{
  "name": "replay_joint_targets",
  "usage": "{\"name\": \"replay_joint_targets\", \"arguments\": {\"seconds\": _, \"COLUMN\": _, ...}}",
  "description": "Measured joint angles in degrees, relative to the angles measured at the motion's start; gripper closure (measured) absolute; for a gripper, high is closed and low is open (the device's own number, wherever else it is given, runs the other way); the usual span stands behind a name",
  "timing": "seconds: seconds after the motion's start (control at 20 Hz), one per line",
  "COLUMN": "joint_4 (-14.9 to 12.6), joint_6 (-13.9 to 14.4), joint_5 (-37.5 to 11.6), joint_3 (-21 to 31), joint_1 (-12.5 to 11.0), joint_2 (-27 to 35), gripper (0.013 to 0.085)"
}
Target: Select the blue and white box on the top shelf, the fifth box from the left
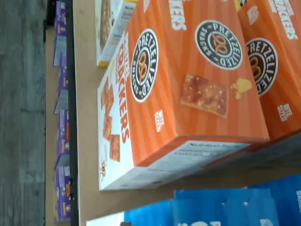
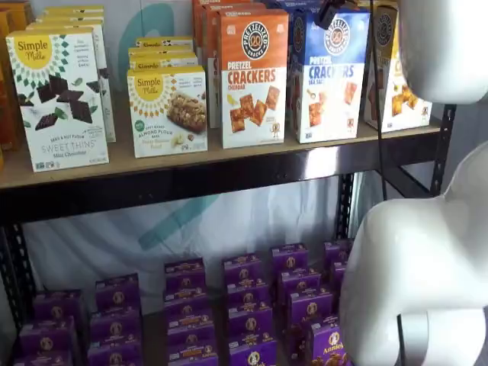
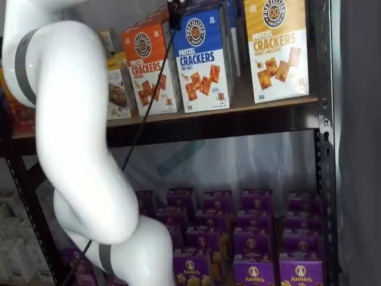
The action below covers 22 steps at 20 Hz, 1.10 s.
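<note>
Closely flanking blue and white box (image 3: 203, 59): orange-topped box (image 3: 149, 65), yellow-topped box (image 3: 277, 47).

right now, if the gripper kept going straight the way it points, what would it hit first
Probably the top of the blue and white box. The gripper hangs just above its upper left corner, dark fingers pointing down. Depth is unclear, so it might instead slip in front of the box toward the top shelf.

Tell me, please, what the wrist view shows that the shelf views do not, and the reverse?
Only the wrist view shows the orange cracker box's top and side panels from close above. Only the shelf views show the blue and white box's front, the yellow-topped cracker box, the Simple Mills boxes and the white arm. Both share the orange box, the top shelf and the purple boxes below.
</note>
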Motion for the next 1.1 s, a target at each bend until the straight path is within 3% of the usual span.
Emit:
{"name": "replay_joint_targets", "arguments": {"seconds": 0.65, "joint_4": -3.54, "joint_6": -0.85, "joint_5": 1.44, "joint_3": -2.32, "joint_1": 0.54, "joint_2": 2.49, "gripper": 0.013}}
{"name": "replay_joint_targets", "arguments": {"seconds": 1.1, "joint_4": -7.43, "joint_6": 0.01, "joint_5": 1.77, "joint_3": -1.55, "joint_1": 2.93, "joint_2": 2.26, "gripper": 0.013}}
